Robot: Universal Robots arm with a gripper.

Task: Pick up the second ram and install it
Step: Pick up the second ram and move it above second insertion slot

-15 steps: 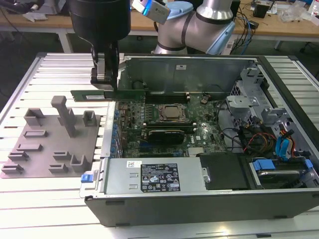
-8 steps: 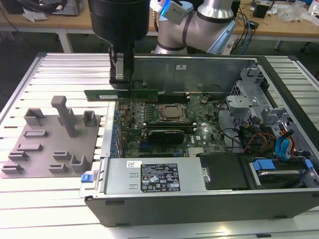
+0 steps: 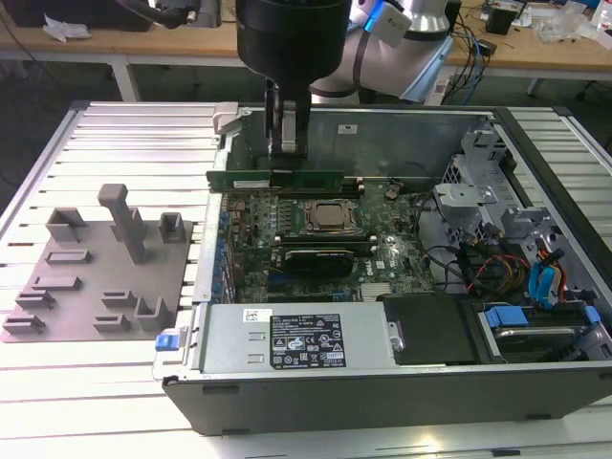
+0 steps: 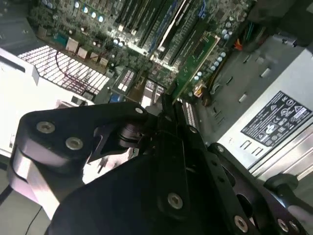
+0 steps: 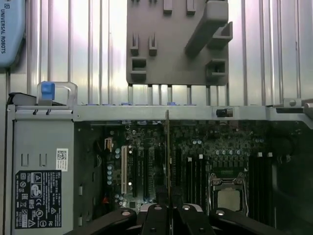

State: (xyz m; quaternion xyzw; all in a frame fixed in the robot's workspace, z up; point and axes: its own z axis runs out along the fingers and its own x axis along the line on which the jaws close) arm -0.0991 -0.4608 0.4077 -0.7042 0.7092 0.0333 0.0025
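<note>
Above the open case [image 3: 382,392], over the back half of the motherboard [image 3: 287,273], the second ram [image 3: 239,181] hung level in the exterior view. Its long edges ran flat and its green face was turned to the camera. It had not been seated: it sat clear of the board, with the CPU socket [image 3: 332,218] showing below and in front of it.

Your hand [image 3: 287,158] was closed on the stick from above at about mid-length, the jaws pinching its two flat faces. That grip left the lower contact edge free, which I judge was the point of it, since that edge has to meet a slot. A hold near the middle would also have kept the stick from tipping at either end.

In the first wrist view you saw the stick edge-on as a thin line [image 5: 167,147]. It ran parallel to the black memory slots [image 5: 195,176] beside the socket, so the alignment looked deliberate. I could not tell which slot it stood over.

Further out, the power supply [image 3: 296,339] filled the near side of the case. The grey fixture plate [image 3: 100,273] lay on the slatted table [image 3: 124,143] to the exterior view's left.
</note>
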